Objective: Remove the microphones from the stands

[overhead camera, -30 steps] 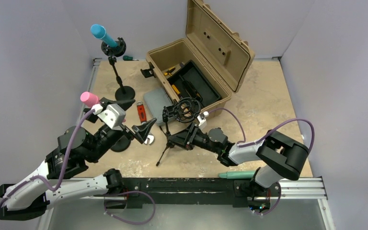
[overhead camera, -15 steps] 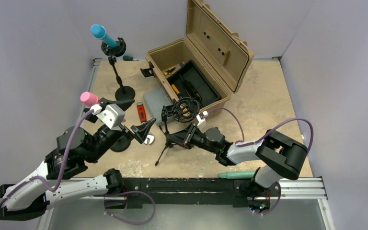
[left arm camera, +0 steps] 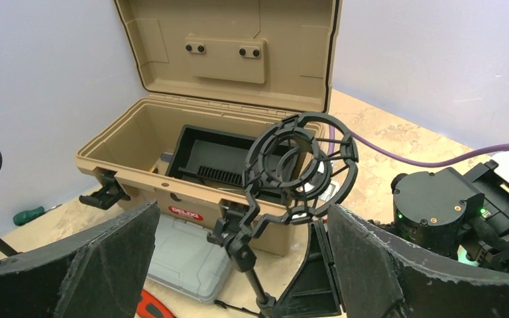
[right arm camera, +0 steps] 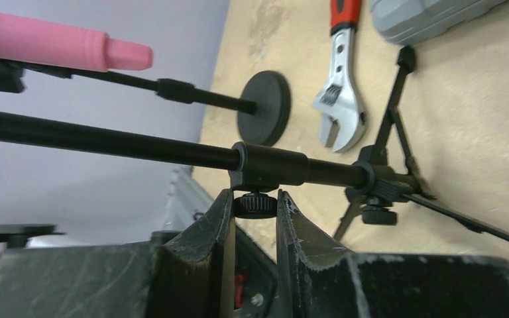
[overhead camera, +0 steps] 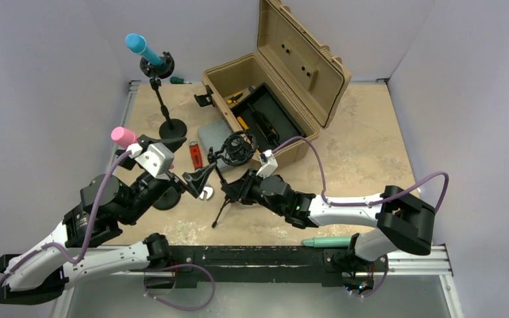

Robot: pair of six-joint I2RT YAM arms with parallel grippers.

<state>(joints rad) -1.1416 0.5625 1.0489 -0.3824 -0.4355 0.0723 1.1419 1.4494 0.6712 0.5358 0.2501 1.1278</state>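
A black tripod stand (overhead camera: pixel 225 199) carries an empty ring-shaped shock mount (overhead camera: pixel 238 147). My right gripper (overhead camera: pixel 234 192) is shut on the small knob (right arm camera: pixel 254 204) under the stand's pole (right arm camera: pixel 139 147). My left gripper (overhead camera: pixel 200 180) is open and empty just left of the stand. In the left wrist view the shock mount (left arm camera: pixel 301 165) stands between the wide-apart fingers (left arm camera: pixel 397 265). A pink microphone (overhead camera: pixel 123 137) sits on a round-base stand (overhead camera: pixel 166 197) by the left arm. A blue microphone (overhead camera: pixel 139 46) sits on another stand (overhead camera: pixel 171 127) at the back left.
An open tan toolbox (overhead camera: pixel 272 99) stands behind the tripod, with a grey case (overhead camera: pixel 213 140) in front of it. A red-handled wrench (overhead camera: pixel 199 162) lies near the left gripper. A teal microphone (overhead camera: pixel 328 241) lies by the near rail.
My right arm has reached further left, still holding the stand. The tripod stand and its shock mount have shifted left, closer to my open left gripper. The left arm has not moved.
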